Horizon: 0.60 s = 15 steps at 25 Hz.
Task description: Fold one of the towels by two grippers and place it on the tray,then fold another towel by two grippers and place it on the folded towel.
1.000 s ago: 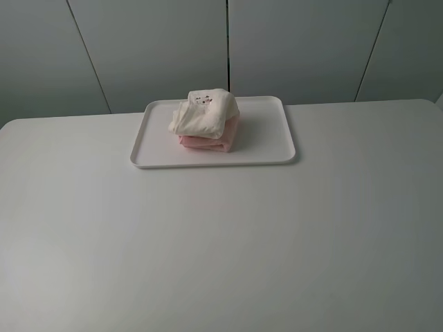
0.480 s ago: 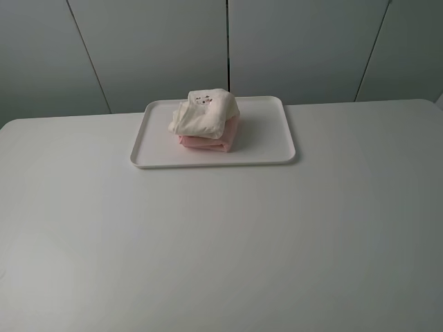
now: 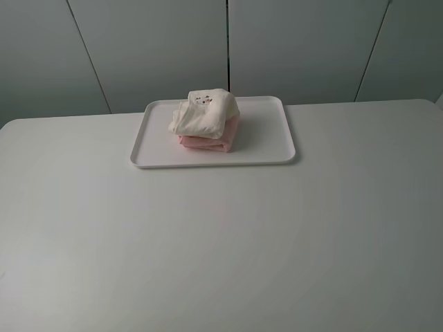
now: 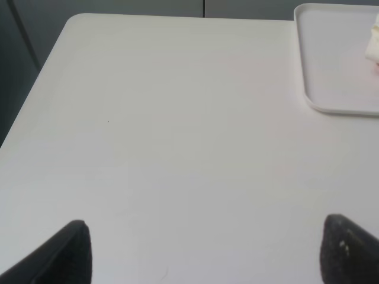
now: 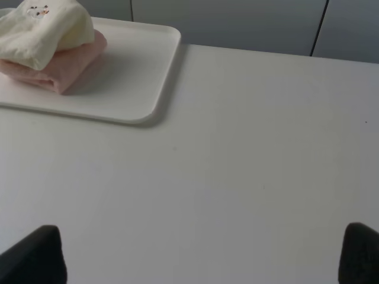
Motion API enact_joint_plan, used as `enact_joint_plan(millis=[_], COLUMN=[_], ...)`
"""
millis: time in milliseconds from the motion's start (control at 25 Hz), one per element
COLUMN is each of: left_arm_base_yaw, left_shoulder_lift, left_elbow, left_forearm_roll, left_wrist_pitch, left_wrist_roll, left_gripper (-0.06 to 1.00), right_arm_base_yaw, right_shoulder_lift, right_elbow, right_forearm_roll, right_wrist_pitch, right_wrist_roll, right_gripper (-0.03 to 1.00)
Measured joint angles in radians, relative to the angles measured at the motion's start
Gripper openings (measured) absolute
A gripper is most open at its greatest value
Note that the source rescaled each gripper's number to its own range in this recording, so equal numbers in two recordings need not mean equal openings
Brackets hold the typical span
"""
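Observation:
The white tray (image 3: pixel 270 138) sits at the far middle of the table. On it lies the folded pink towel (image 3: pixel 211 141), and the folded cream towel (image 3: pixel 204 111) rests on top of it. The right wrist view shows the same stack, cream towel (image 5: pixel 44 26) over pink towel (image 5: pixel 62 68), on the tray (image 5: pixel 136 71). Neither arm shows in the exterior high view. My left gripper (image 4: pixel 204 251) is open over bare table, far from the tray (image 4: pixel 331 71). My right gripper (image 5: pixel 201 254) is open too, with nothing between its fingertips (image 5: pixel 361 251).
The white table (image 3: pixel 221 235) has a rounded far left corner (image 4: pixel 74 21). Grey wall panels (image 3: pixel 228 41) stand behind its far edge.

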Motion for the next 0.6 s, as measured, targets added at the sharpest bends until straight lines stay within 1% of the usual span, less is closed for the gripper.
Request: enact_joint_plan(millis=[600], left_arm_base_yaw=[0.000], left_shoulder_lift=[0.000], left_elbow=[0.000], left_forearm_roll=[0.000], left_wrist_pitch=[0.000], left_wrist_roll=[0.000], left_gripper=[0.99], right_arm_base_yaw=[0.000], right_shoulder_lift=[0.000], right_elbow=[0.000], right_forearm_roll=[0.000], right_wrist_pitch=[0.000], right_wrist_roll=[0.000], right_gripper=[1.00])
